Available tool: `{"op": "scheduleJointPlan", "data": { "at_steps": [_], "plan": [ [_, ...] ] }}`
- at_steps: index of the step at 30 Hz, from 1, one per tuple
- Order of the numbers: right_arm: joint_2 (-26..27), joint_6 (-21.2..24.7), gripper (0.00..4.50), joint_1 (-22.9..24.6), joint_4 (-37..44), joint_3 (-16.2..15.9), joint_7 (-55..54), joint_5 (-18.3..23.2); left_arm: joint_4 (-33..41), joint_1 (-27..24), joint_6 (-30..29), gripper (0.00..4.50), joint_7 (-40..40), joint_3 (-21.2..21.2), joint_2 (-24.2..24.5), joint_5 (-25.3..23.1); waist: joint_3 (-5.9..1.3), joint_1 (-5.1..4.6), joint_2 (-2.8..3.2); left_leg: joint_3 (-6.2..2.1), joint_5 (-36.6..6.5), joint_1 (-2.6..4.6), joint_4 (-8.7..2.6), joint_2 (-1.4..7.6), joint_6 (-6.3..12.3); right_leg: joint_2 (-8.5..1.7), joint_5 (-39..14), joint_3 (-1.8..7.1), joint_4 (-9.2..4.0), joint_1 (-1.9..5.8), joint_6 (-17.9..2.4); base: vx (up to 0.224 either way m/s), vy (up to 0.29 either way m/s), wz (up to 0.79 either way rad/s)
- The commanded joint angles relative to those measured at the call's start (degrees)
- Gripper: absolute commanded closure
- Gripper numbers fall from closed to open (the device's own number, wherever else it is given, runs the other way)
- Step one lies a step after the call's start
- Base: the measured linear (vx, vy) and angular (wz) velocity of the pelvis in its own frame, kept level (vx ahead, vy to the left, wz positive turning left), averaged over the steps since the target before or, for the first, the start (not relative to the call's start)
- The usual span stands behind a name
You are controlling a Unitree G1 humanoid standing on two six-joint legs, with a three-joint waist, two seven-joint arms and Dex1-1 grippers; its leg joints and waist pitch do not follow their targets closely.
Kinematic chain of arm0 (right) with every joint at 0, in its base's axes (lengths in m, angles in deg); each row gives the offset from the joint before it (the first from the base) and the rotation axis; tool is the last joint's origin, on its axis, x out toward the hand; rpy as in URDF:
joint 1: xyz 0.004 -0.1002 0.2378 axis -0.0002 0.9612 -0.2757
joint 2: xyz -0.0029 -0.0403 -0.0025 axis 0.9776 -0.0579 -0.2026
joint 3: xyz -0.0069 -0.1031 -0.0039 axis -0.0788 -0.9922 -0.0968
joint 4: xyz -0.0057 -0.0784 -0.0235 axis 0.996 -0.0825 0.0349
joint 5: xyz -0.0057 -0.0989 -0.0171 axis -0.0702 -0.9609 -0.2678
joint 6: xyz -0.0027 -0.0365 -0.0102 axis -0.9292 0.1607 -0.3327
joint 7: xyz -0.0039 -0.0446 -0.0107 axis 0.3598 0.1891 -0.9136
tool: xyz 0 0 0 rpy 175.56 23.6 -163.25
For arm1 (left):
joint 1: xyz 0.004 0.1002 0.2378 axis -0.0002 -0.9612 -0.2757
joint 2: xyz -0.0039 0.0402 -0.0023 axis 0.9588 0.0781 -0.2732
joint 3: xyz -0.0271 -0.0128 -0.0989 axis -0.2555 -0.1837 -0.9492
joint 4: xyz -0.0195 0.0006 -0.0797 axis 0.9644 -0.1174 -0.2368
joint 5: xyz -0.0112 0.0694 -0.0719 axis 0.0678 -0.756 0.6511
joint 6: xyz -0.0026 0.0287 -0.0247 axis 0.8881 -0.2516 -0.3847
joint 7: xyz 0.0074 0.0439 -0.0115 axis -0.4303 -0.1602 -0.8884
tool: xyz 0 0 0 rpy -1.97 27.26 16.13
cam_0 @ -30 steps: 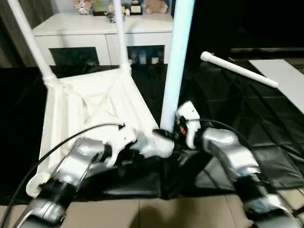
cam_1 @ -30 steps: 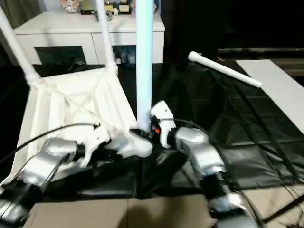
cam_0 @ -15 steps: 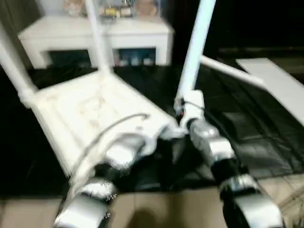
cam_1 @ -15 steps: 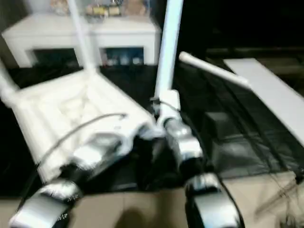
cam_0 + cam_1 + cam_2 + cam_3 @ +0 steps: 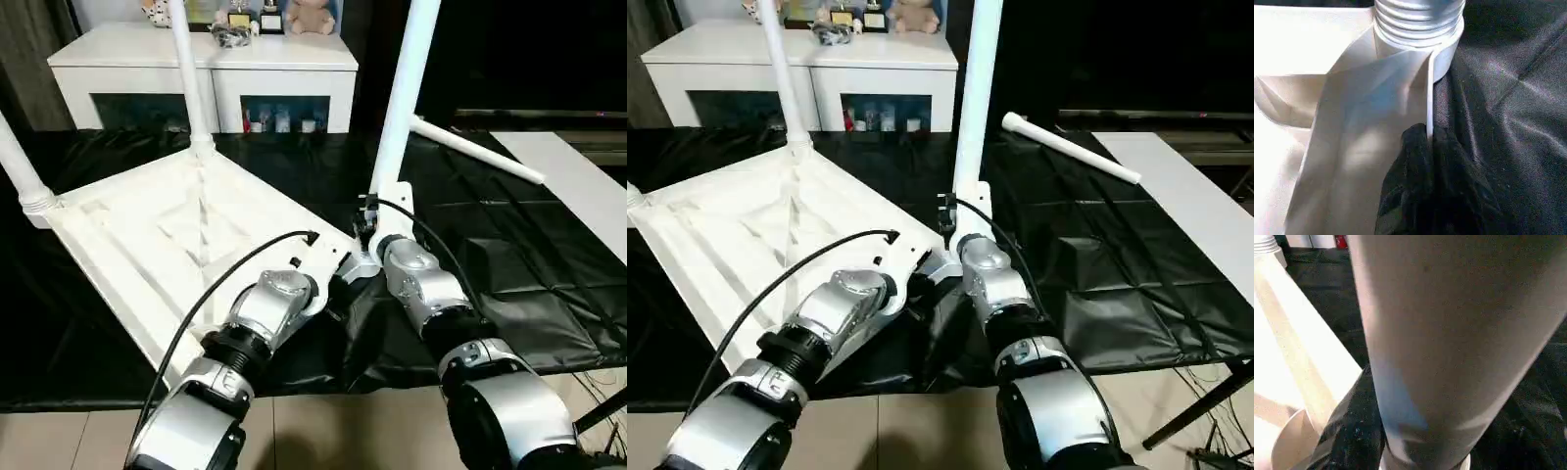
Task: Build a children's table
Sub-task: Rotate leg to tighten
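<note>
Three tapered white tube legs stand in the upturned white plastic ribbed tabletop (image 5: 167, 245) on black sheeting. Near-corner leg (image 5: 397, 108), previously straighter, now leans slightly right. Right fingers (image 5: 367, 217) clamp its base; left fingers (image 5: 1422, 161) pinch together on the tabletop's rim. Fourth leg (image 5: 475, 149) lies loose beyond.

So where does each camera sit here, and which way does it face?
Left eye, right eye: head, looking down over both forearms at the upturned tabletop and standing leg.
Left wrist: along the left tool, pinching the tabletop's edge by a corner socket.
Right wrist: against that leg.
Shared: the leg.
</note>
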Motion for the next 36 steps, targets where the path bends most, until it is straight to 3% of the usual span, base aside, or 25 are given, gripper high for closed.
{"op": "scheduleJointPlan", "data": {
  "at_steps": [1, 4, 6, 10, 11, 15, 16, 19, 20, 21, 22, 23, 27, 30, 31, 32, 36],
  "plan": [
    [0.8, 5.1, 2.64, 4.7, -9.1, 0.0, 0.2, -0.5, -1.3, 1.2, 0.6, 4.50, -2.3, -2.1, 2.4, -1.0, -0.25, 0.05, 0.23, -0.68, -22.5, -0.57, -5.08, 2.32, -0.49, -3.04, -21.3, 2.23, -6.33, -0.43, -6.7, 0.000, 0.000, 0.00],
    [0.6, 4.6, 2.64, 4.2, -9.9, 0.3, 0.5, -0.6, -2.1, 1.6, 1.3, 4.50, -1.9, -2.0, 2.5, -0.8, -0.14, 0.14, 0.36, -0.57, -21.5, -0.63, -5.19, 2.41, -0.48, -2.99, -20.4, 2.26, -6.33, -0.46, -6.9, 0.000, 0.000, 0.00],
    [0.5, 4.0, 2.64, 3.9, -10.3, 0.5, 0.7, -0.6, -2.5, 1.7, 1.7, 4.50, -1.8, -1.9, 2.4, -0.6, -0.08, 0.10, 0.29, -0.58, -22.2, -0.67, -5.23, 2.38, -0.61, -3.00, -21.8, 2.24, -6.46, -0.50, -6.7, 0.000, 0.000, 0.00],
    [0.5, 1.4, 2.64, 3.2, -10.4, 2.0, 1.5, 0.4, -2.7, 1.5, 2.2, 4.50, -1.2, -1.6, 2.6, -0.4, 0.06, -0.09, 0.85, -0.82, -24.8, -0.49, -5.38, 2.47, -1.19, -3.10, -24.4, 2.26, -6.75, -0.88, -6.1, 0.000, 0.000, 0.00],
    [0.6, 0.6, 2.64, 3.0, -10.3, 2.3, 1.9, 0.7, -2.7, 1.6, 2.3, 4.50, -1.1, -1.6, 2.6, -0.4, 0.04, -0.24, 0.72, -0.84, -25.1, -0.58, -5.44, 2.46, -1.17, -3.06, -24.5, 2.22, -6.78, -0.87, -6.0, 0.000, 0.000, 0.00],
    [0.6, -1.0, 2.64, 2.2, -9.7, 3.5, 3.7, 1.9, -3.1, 1.8, 3.0, 4.50, -0.7, -1.6, 2.8, -0.1, -0.02, -0.42, 0.97, -0.88, -24.5, -0.78, -5.65, 2.59, -1.15, -3.01, -21.9, 2.08, -6.70, -0.64, -6.5, 0.000, 0.000, 0.00],
    [0.5, -1.3, 1.94, 1.8, -9.6, 3.6, 4.3, 2.0, -3.3, 1.9, 3.1, 4.50, -0.7, -1.6, 2.9, -0.1, -0.03, -0.54, 0.75, -0.81, -23.8, -0.94, -5.63, 2.53, -0.88, -2.93, -20.8, 2.01, -6.61, -0.46, -6.9, 0.000, 0.000, 0.00],
    [0.3, -2.0, 1.76, 1.2, -9.7, 3.6, 5.0, 1.6, -3.7, 2.1, 3.5, 4.50, -0.6, -1.7, 2.9, 0.0, -0.32, -0.40, 0.87, -0.34, -18.8, -1.11, -5.29, 2.67, 0.31, -3.02, -14.7, 2.15, -6.12, -0.29, -9.4, 0.000, 0.000, 0.00],
    [0.3, -2.1, 1.76, 1.1, -9.7, 3.6, 5.1, 1.4, -3.7, 2.1, 3.6, 4.50, -0.6, -1.8, 2.9, 0.0, -0.29, -0.17, 0.58, -0.19, -17.9, -1.29, -5.28, 2.73, 0.64, -3.21, -14.3, 2.16, -6.31, -0.13, -9.3, 0.000, 0.000, 0.00],
    [0.2, -2.2, 1.76, 1.0, -9.8, 3.6, 5.1, 1.4, -3.7, 2.1, 3.6, 4.50, -0.6, -1.8, 2.9, 0.0, -0.72, -0.38, 0.58, -0.24, -14.7, -1.62, -5.08, 2.82, 1.00, -3.03, -11.2, 1.97, -5.64, 0.25, -10.2, 0.000, 0.000, 0.00],
    [0.1, -2.6, 1.49, 0.7, -9.8, 3.5, 5.2, 1.1, -3.6, 2.1, 3.7, 4.50, -0.6, -1.9, 3.0, 0.1, -0.50, -0.25, 0.73, 0.11, -13.6, -1.65, -4.99, 2.73, 1.61, -3.02, -10.2, 1.93, -5.77, -0.03, -10.9, 0.000, 0.000, 0.00],
    [0.1, -2.7, 1.44, 0.7, -9.8, 3.5, 5.2, 1.1, -3.5, 2.1, 3.7, 4.50, -0.6, -1.9, 3.0, 0.1, -0.26, -0.27, 0.37, 0.27, -14.8, -1.67, -5.00, 2.74, 1.81, -3.11, -12.6, 1.92, -5.91, -0.17, -11.0, 0.000, 0.000, 0.00],
    [0.0, -3.1, 1.05, 0.0, -10.2, 3.8, 5.3, 0.7, -3.4, 2.0, 3.8, 4.50, -0.5, -1.8, 3.3, 0.2, -0.21, -0.03, 0.41, 0.30, -15.0, -1.57, -5.13, 2.87, 1.53, -3.28, -16.1, 2.02, -6.24, -0.37, -10.0, 0.000, 0.000, 0.00],
    [-0.2, -3.7, 1.05, -0.8, -10.8, 4.1, 5.4, 0.6, -3.4, 2.0, 4.2, 4.50, -0.5, -1.9, 3.8, 0.4, -0.28, -0.01, 0.42, 0.32, -14.0, -1.75, -5.13, 2.87, 1.23, -3.23, -14.9, 2.02, -6.02, -0.28, -10.1, 0.000, 0.000, 0.00],
    [-0.3, -3.9, 1.05, -0.9, -10.9, 4.0, 5.3, 0.5, -3.3, 1.9, 4.1, 4.50, -0.5, -1.9, 3.8, 0.4, -0.59, -0.05, 0.26, 0.39, -11.9, -1.86, -4.87, 2.87, 1.41, -3.22, -11.4, 2.02, -5.61, -0.03, -10.6, 0.000, 0.000, 0.00],
    [-0.3, -4.1, 1.05, -1.0, -11.0, 4.0, 5.2, 0.4, -3.3, 1.9, 4.1, 4.50, -0.5, -1.9, 3.8, 0.4, -0.47, 0.02, 0.26, 0.54, -9.4, -2.06, -4.73, 2.79, 2.08, -3.00, -7.8, 1.92, -5.34, 0.00, -11.1, 0.000, 0.000, 0.00],
    [-0.3, -4.7, 1.05, -1.4, -10.6, 4.0, 6.0, 0.4, -3.2, 1.8, 4.3, 4.50, -0.2, -1.7, 3.8, 0.4, -0.43, 0.11, 0.27, 0.89, -8.1, -1.89, -4.45, 2.77, 3.28, -3.03, -5.5, 1.91, -5.16, 0.04, -12.5, 0.000, 0.000, 0.00]
  ]
}}
